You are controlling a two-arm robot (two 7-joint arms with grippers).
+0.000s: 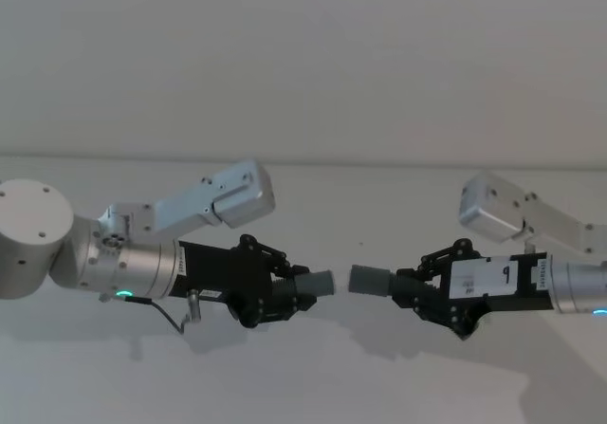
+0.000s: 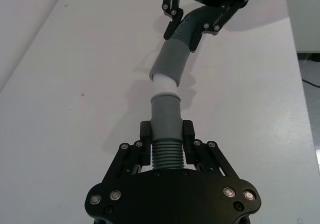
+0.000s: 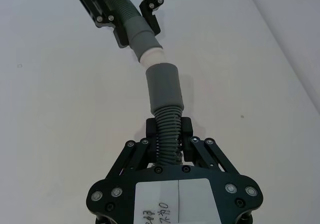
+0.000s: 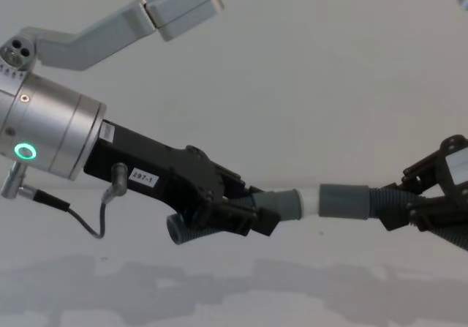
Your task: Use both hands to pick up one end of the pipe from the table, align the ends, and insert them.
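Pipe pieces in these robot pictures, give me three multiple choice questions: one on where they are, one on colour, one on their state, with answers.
1. Where are the two pipe pieces?
A. lying on the table
B. held above the table, one in each gripper
C. both in one gripper

2. What colour is the tip poking from the left piece's cuff?
A. whitish
B. red
C. green

3. How do the ends stand?
A. facing each other, not fully inserted
B. pointing away from each other
C. fully inserted, white hidden

B: the left gripper holds the left piece and the right gripper holds the right piece.
A: the tip is whitish.
A: the tip remains visible between the cuffs.
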